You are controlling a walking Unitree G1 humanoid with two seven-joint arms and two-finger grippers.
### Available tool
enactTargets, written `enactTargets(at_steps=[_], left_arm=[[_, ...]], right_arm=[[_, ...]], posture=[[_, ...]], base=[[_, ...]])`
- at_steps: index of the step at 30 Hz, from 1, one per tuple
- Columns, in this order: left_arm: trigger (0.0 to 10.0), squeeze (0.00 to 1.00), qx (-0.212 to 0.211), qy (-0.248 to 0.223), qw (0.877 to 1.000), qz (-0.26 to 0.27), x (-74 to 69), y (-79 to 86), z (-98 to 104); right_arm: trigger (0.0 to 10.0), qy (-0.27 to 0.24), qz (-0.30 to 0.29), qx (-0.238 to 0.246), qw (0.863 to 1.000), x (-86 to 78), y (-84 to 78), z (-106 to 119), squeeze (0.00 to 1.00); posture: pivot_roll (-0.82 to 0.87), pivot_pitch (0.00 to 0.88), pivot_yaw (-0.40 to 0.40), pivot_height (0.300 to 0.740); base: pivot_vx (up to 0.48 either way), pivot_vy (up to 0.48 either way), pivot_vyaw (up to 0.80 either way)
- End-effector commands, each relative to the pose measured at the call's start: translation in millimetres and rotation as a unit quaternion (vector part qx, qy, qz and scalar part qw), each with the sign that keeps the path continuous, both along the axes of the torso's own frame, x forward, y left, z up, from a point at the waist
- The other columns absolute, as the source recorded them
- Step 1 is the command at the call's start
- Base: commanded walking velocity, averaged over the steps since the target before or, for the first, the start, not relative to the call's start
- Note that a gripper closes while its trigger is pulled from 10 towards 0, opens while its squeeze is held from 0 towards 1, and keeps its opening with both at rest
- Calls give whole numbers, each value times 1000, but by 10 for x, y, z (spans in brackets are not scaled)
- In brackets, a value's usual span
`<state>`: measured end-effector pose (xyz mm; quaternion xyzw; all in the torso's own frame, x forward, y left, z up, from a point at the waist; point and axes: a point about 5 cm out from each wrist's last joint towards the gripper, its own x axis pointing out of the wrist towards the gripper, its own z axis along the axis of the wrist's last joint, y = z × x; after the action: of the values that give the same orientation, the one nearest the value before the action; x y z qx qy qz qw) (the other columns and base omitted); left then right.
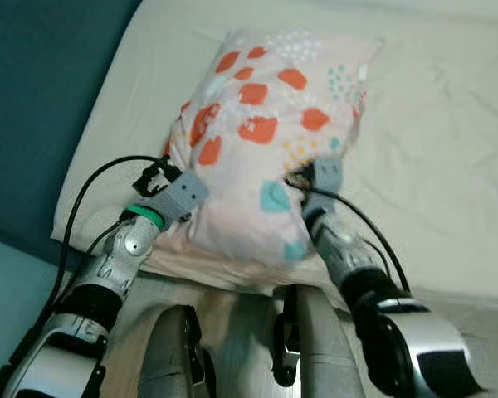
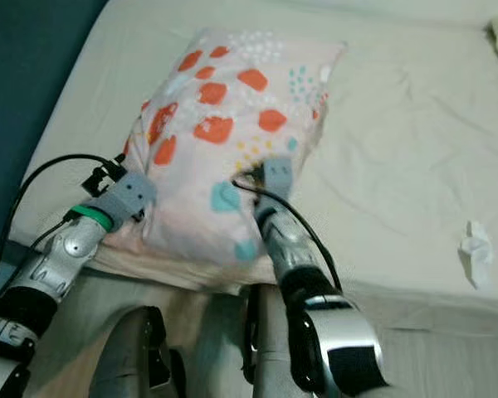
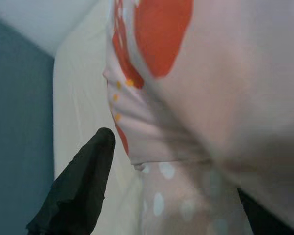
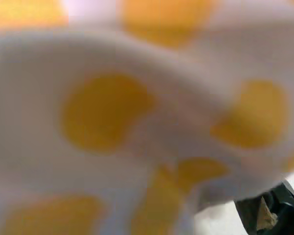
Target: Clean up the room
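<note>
A pale pink pillow [image 1: 266, 124] with orange-red and teal spots lies on the cream bed sheet [image 1: 440, 149], near the bed's front edge. My left gripper [image 1: 176, 172] is pushed into the pillow's near left side. In the left wrist view a black finger [image 3: 83, 191] stands beside the pillow cloth [image 3: 201, 98], which bulges between the jaws. My right gripper [image 1: 322, 170] is sunk into the pillow's near right side. There the yellow-dotted pillow cloth [image 4: 137, 122] sits right against the lens, with a black fingertip [image 4: 267, 213] at its edge.
A crumpled white tissue [image 2: 476, 249] lies on the sheet to the right of the pillow. A dark teal surface [image 1: 33, 108] runs along the bed's left side. My own legs [image 1: 174, 348] stand against the front of the bed.
</note>
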<state>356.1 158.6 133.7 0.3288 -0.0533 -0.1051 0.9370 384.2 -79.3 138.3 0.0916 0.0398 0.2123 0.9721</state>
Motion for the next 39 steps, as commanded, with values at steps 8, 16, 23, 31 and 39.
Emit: enactTargets(at_steps=[8,16,23,31,39], left_arm=[[10000,0,-232,107,967,22,-185,77,5],[10000,0,-477,-9,805,354,-333,741,180],[10000,0,-334,-168,790,486,-551,1489,618],[10000,0,-206,-256,806,492,-677,1552,1161],[10000,0,-141,-282,864,393,-735,1258,1245]], right_arm=[[10000,-117,214,41,969,-49,963,871,0],[10000,-163,304,20,938,-260,1514,1255,0],[10000,-174,312,20,934,-275,1532,1284,0],[10000,-201,249,48,946,-49,1035,1307,0],[10000,-264,195,65,942,-12,539,1228,0]], posture=[[27,200,2,610],[70,163,-17,610],[68,143,-22,610],[43,131,-5,610],[42,124,12,610]], base=[[0,0,0],[0,0,0],[0,0,0],[0,0,0],[0,0,0]])
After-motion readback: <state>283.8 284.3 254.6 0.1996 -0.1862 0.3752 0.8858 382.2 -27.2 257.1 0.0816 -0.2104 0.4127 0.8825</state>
